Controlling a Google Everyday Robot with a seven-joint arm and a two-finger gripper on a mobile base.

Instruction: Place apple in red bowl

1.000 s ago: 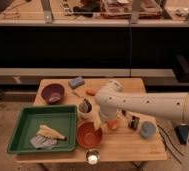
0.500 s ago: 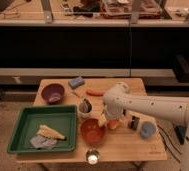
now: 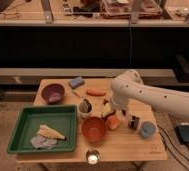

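The apple (image 3: 113,122), a small orange-red ball, rests on the wooden table (image 3: 123,147) just right of the red bowl (image 3: 94,129). The red bowl is reddish-orange with a rust-brown inside and stands near the table's front edge. My white arm reaches in from the right and bends down over the table's middle. My gripper (image 3: 110,114) points down right at the apple, open, with its fingers well above the fruit. The arm hides part of the apple's top.
A dark purple bowl (image 3: 53,92) stands at the back left, with a blue sponge (image 3: 76,81) and an orange carrot-like piece (image 3: 95,92) left of the arm. A cup (image 3: 84,106), a green tray (image 3: 23,135), a white can (image 3: 133,122) and a blue cup (image 3: 147,130) surround the spot.
The arm's elbow has swung a little to the right and the gripper has moved higher over the apple. The apple and purple bowl have not moved, but the red bowl has moved a little to the right and back.
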